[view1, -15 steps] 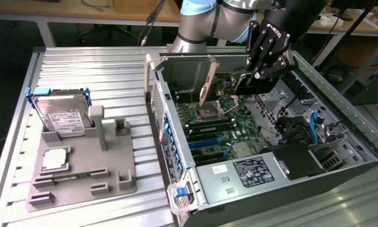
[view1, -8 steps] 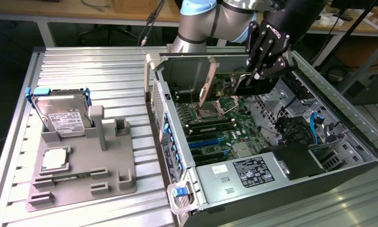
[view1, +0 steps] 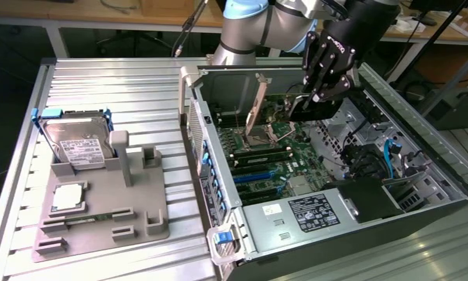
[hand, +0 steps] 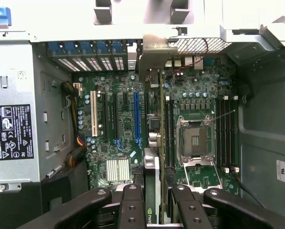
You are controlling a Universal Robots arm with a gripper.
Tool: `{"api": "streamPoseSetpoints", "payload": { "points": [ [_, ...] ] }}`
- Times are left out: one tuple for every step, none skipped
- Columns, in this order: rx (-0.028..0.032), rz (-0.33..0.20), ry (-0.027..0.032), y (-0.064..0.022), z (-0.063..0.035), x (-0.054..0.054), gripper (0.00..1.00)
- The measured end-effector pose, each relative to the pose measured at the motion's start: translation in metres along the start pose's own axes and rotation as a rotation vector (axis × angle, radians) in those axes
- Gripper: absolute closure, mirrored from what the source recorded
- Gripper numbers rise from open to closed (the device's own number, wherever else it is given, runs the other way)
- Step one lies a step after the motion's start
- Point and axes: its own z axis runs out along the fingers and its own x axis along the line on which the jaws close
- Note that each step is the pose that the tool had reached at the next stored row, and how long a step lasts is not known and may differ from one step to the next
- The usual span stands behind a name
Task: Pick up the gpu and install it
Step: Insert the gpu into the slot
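The gpu [view1: 277, 108] is a slim card with a green circuit board, a dark face and a long silver bracket [view1: 257, 99] running up one end. It hangs on edge inside the open computer case [view1: 421, 216], above the motherboard [view1: 277, 167], with the bracket toward the rear wall of the case.

The arm [view1: 254, 26] comes in from the far side of the ribbed metal surface [view1: 109, 88] and bends down into the case. Its black pincer [view1: 316, 96] points downward and is closed on the card's upper edge.

The wrist view looks straight down past the pincer [hand: 153, 202]; its fingers [hand: 132, 205] sit tight on either side of the card [hand: 152, 171], which is seen edge-on. Under it lie the empty processor socket [hand: 196, 139], a blue slot [hand: 136, 117], a white slot [hand: 93, 114] and the power supply's label [hand: 10, 131].

The exterior view takes in the grey parts holder [view1: 101, 216] on the surface at the exterior view's left, well apart from the case, with a silver hard drive [view1: 78, 143] standing in it and a small square chip [view1: 68, 198] lying flat below that.
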Motion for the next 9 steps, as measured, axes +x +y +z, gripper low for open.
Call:
{"api": "streamPoseSetpoints", "payload": {
  "points": [
    [0.0002, 0.000, -0.0001, 0.0000, 0.0005, 0.0000, 0.73],
    [0.0003, 0.000, 0.0001, -0.0001, 0.0010, 0.0001, 0.73],
    [0.0007, 0.000, 0.0001, -0.0001, 0.0015, 0.0001, 0.73],
    [0.0010, 0.000, 0.0001, -0.0001, 0.0019, 0.0001, 0.73],
    [0.0014, 0.000, 0.0001, -0.0001, 0.0024, 0.0001, 0.73],
    [0.0019, 0.000, 0.0000, -0.0002, 0.0030, 0.0002, 0.73],
    [0.0024, 0.000, 0.0000, -0.0002, 0.0035, 0.0002, 0.73],
    [0.0028, 0.000, 0.0000, -0.0002, 0.0040, 0.0002, 0.73],
    [0.0030, 0.000, 0.0000, -0.0002, 0.0043, 0.0002, 0.73]
  ]
}}
